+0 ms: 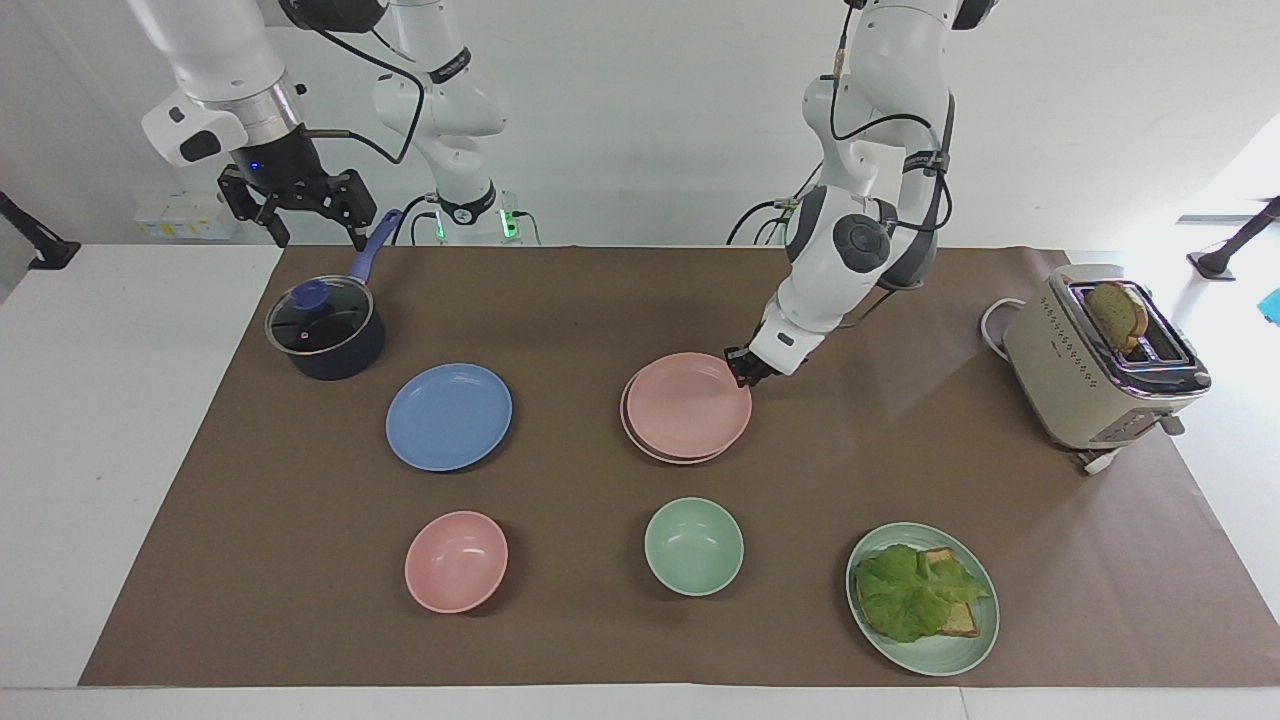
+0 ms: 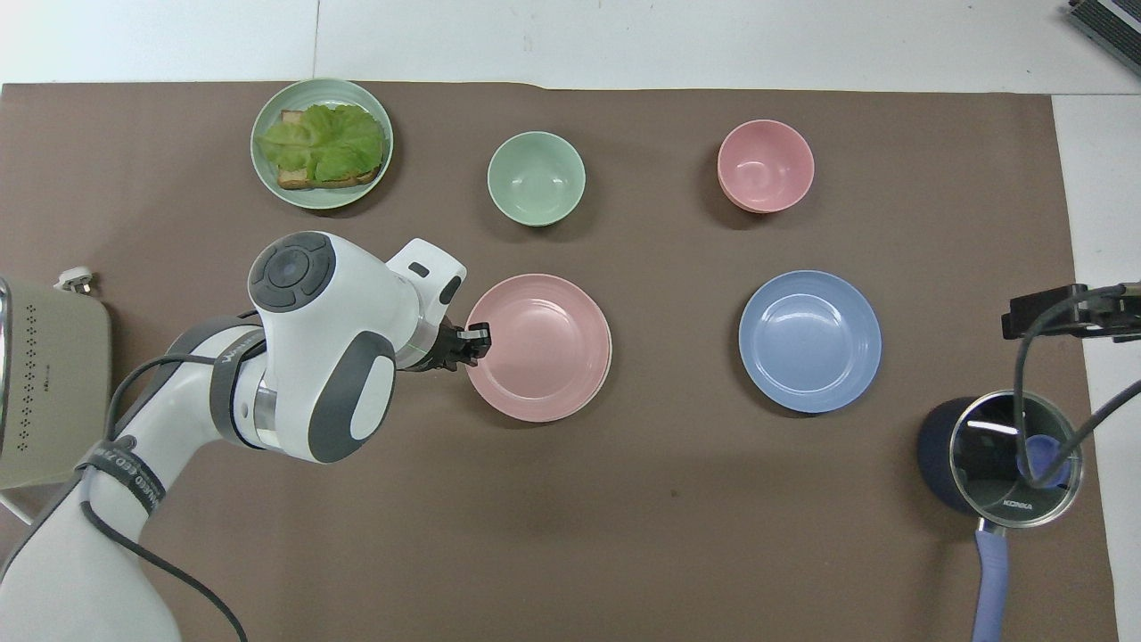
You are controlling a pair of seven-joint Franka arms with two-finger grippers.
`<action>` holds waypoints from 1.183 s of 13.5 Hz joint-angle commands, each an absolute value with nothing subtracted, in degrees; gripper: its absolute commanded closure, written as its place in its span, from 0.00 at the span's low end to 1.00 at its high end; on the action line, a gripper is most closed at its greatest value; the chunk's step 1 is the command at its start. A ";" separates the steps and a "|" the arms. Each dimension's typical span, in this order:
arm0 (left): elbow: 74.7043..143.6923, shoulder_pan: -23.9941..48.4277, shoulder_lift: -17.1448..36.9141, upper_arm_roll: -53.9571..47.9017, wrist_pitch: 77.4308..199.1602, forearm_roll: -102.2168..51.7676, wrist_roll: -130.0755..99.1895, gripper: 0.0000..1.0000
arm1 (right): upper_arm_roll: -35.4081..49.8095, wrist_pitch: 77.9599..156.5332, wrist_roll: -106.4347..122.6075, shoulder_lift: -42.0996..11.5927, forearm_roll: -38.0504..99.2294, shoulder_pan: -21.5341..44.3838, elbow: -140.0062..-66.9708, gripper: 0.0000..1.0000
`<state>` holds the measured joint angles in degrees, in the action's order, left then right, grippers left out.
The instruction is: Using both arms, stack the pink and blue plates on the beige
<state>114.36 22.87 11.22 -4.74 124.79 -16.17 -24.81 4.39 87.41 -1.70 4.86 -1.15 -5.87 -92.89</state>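
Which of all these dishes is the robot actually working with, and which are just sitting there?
In the job:
- pink plate, resting on the beige plate
- blue plate, not yet stacked
- left claw at the pink plate's rim
- right claw, waiting above the pot

Just lying about:
- pink bowl
- green bowl
- lettuce-toast plate
- pot
- toaster
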 commanded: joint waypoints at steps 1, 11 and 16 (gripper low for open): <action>115.05 24.26 10.28 -3.69 124.99 -17.14 -24.26 0.00 | 4.04 87.19 -0.09 6.42 -0.18 -6.42 -94.39 0.00; 100.74 4.93 1.15 -2.46 97.04 -3.10 -10.67 0.00 | 4.04 94.83 0.09 6.59 -0.26 -9.22 -100.09 0.00; 94.31 0.97 -1.22 -2.11 91.32 1.41 3.59 0.00 | 4.04 111.68 3.07 4.58 -0.26 -10.19 -114.06 0.00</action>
<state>95.43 1.64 0.21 -1.65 93.16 -0.31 0.55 3.96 106.83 -0.04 4.13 -1.15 -9.34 -109.04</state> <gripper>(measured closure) 0.000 0.000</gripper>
